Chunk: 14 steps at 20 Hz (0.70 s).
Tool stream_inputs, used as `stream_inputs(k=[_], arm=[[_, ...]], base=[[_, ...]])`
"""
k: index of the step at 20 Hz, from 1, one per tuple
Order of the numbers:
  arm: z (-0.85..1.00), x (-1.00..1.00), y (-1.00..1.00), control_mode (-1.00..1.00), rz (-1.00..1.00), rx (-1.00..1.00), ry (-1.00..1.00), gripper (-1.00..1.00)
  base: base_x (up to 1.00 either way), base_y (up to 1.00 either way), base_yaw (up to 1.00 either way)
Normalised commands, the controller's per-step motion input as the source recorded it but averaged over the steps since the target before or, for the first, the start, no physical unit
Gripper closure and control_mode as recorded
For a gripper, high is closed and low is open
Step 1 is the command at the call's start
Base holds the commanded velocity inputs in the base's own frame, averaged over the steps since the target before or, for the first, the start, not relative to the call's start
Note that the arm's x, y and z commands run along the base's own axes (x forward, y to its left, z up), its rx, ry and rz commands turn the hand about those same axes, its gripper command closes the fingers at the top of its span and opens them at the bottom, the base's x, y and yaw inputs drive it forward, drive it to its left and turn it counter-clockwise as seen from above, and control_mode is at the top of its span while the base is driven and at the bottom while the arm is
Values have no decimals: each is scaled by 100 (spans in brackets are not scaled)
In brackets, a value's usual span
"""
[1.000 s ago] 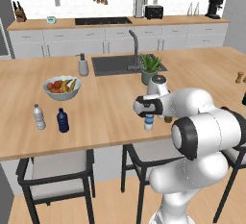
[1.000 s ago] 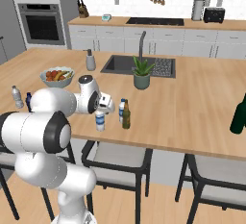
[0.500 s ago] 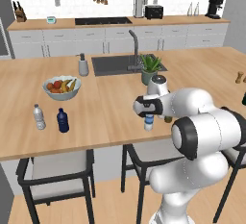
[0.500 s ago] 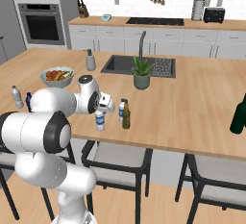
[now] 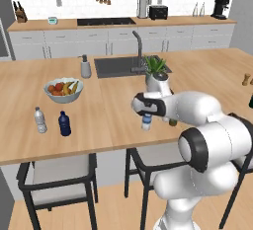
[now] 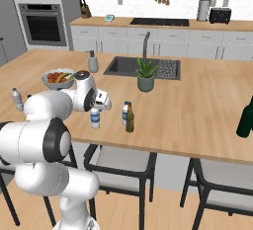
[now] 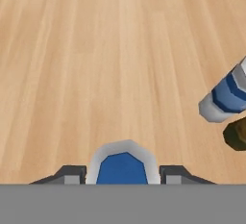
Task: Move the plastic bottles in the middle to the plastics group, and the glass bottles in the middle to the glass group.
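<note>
My gripper point(image 5: 147, 111) point(image 6: 97, 107) is shut on one small clear water bottle point(image 5: 146, 122) point(image 6: 95, 119) with a blue label, near the counter's front edge. In the hand view this bottle point(image 7: 122, 166) fills the gap between my fingertips point(image 7: 72, 175). I cannot tell whether it rests on the counter or hangs just above it. The second water bottle point(image 6: 125, 112) point(image 7: 226, 98) stands just to the right, touching or nearly touching the olive-brown glass bottle point(image 6: 130, 119) point(image 7: 236, 134). The pale-labelled clear bottle point(image 5: 39, 120) point(image 6: 17, 98) and the navy-blue bottle point(image 5: 64, 124) stand far left. The blackish-green bottle point(image 6: 244, 118) stands far right.
A fruit bowl point(image 5: 63, 89) point(image 6: 58, 77) sits behind the plastics group. A potted plant point(image 6: 146, 74), a soap dispenser point(image 5: 85, 67) and the sink point(image 5: 118, 66) lie further back. Two wooden shakers point(image 5: 245, 79) stand at the far right. Stools stand below the counter's front edge.
</note>
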Motion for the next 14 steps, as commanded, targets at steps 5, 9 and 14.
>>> stream_inputs(k=[5,9,14], arm=[[55,6,91,-100,15,8,6,100],[11,11,100,-100,15,0,10,100],[-2,29,100,-100,10,0,6,100]], base=[[0,0,0],[0,0,0],[0,0,0]])
